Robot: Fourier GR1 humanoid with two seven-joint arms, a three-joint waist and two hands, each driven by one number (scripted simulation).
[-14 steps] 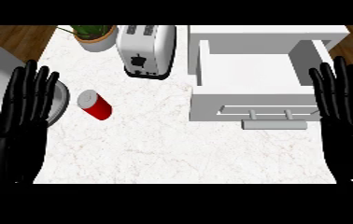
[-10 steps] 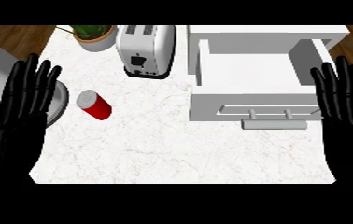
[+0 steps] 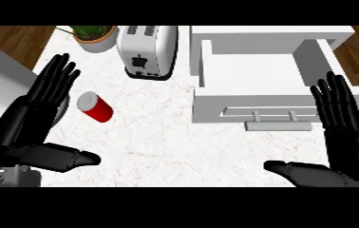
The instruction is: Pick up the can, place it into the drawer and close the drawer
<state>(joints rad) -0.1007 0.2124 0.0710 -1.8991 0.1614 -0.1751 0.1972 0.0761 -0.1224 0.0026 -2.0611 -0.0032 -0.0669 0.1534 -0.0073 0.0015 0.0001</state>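
A red can with a silver top stands upright on the white marble counter, left of centre. My left hand is just left of it, fingers straight and pointing up, thumb spread low; it is not touching the can. The white drawer stands pulled out at the right, its inside bare and its handle facing me. My right hand is open at the right edge, beside the drawer's front corner, holding nothing.
A silver toaster stands at the back, between the can and the drawer. A potted plant sits beside it at the back left. A grey round object shows partly under my left hand. Wooden floor lies beyond the counter's left edge.
Both hands have shifted slightly inward, only the right one lower, with their thumbs now showing near the bottom. The can and the drawer have not moved.
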